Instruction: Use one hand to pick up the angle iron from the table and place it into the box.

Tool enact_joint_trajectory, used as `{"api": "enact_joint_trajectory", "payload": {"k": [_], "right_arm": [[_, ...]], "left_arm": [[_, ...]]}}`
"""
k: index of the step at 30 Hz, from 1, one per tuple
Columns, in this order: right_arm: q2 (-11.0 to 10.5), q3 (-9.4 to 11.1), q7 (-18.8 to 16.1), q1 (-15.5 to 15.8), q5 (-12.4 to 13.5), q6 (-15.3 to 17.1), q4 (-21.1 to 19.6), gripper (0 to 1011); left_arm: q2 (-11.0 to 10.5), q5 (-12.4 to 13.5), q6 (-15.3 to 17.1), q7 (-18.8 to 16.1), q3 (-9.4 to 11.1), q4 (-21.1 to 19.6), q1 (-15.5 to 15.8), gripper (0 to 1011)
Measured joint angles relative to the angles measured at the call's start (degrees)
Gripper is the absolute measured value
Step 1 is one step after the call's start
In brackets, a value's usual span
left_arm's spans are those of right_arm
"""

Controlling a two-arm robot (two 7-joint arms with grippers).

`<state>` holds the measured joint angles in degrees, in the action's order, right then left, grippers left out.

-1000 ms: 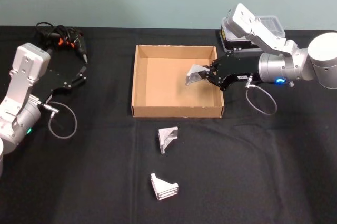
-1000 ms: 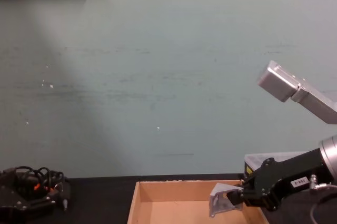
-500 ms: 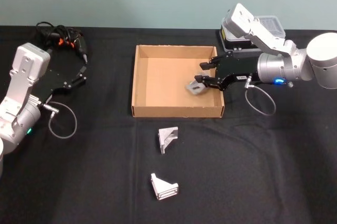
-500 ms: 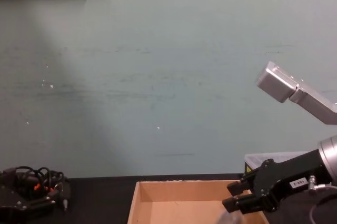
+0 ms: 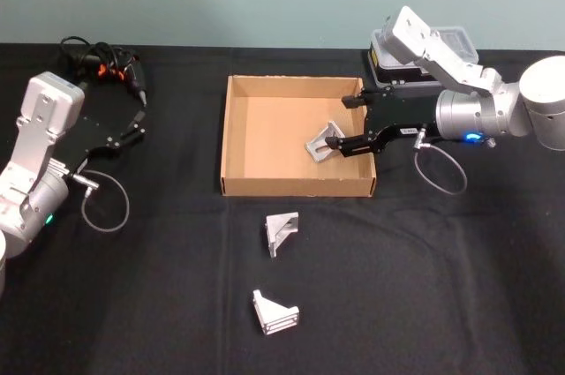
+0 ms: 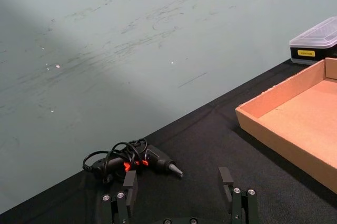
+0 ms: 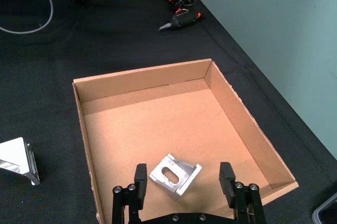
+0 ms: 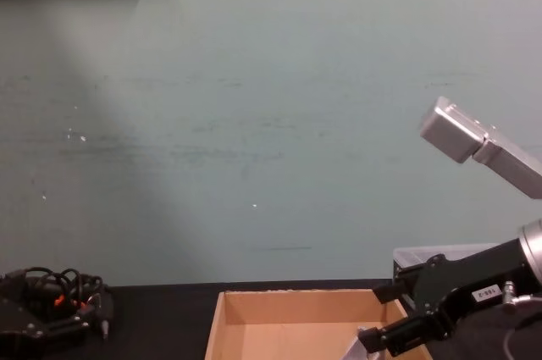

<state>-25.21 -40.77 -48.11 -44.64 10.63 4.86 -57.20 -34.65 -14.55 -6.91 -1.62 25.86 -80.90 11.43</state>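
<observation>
Nearest the robot's body, well short of the right gripper (image 5: pixel 342 123) and off to its left, the nearest angle iron (image 5: pixel 274 313) is lying on the table (image 5: pixel 424 287). The second angle iron (image 5: pixel 282 232) is sitting a little farther out, just short of the front wall of the box (image 5: pixel 296 186).

Past that wall, the right gripper is hovering over the box's right side with its fingers spread wide, gripping nothing. The boxed angle iron (image 7: pixel 175 174) is lying tilted on the cardboard floor beneath the gap between those fingers, apart from both in the right wrist view. So, by my judgement, you are finishing the placing step for this piece: it is lying inside and free.

Next you are looking at lifting the gripper clear of the right wall without clipping it. Then you are bringing it toward the body for the second angle iron, fingers spread to straddle it.

Far across from the right gripper, the left gripper (image 5: pixel 139 117) is sitting parked with its fingers apart. Behind the right gripper a lidded black case (image 5: pixel 441 40) is standing. Beyond the left gripper, a corded hot glue gun is lying.
</observation>
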Motion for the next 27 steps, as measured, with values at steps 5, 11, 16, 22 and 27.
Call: {"api": "enact_joint_trajectory", "payload": {"k": [5, 11, 16, 22, 27], "right_arm": [[-0.42, 0.38, 0.2, 0.39, 0.3, -0.1, -0.75, 991], [-1.45, 1.22, 0.61, 1.21, 1.1, -0.06, -2.82, 1003], [-2.98, 2.27, 0.74, 2.21, 2.24, 0.24, -6.34, 1002], [-5.18, 3.04, -0.04, 3.29, 4.1, 0.71, -11.48, 1003], [-7.66, 3.63, -2.28, 4.26, 6.94, 1.21, -16.49, 1003]], "left_arm": [[0.0, 0.0, 0.0, 0.0, 0.0, 0.0, 0.0, 1000], [0.0, 0.0, 0.0, 0.0, 0.0, 0.0, 0.0, 1000], [0.0, 0.0, 0.0, 0.0, 0.0, 0.0, 0.0, 1000], [0.0, 0.0, 0.0, 0.0, 0.0, 0.0, 0.0, 1000], [0.0, 0.0, 0.0, 0.0, 0.0, 0.0, 0.0, 1000]]}}
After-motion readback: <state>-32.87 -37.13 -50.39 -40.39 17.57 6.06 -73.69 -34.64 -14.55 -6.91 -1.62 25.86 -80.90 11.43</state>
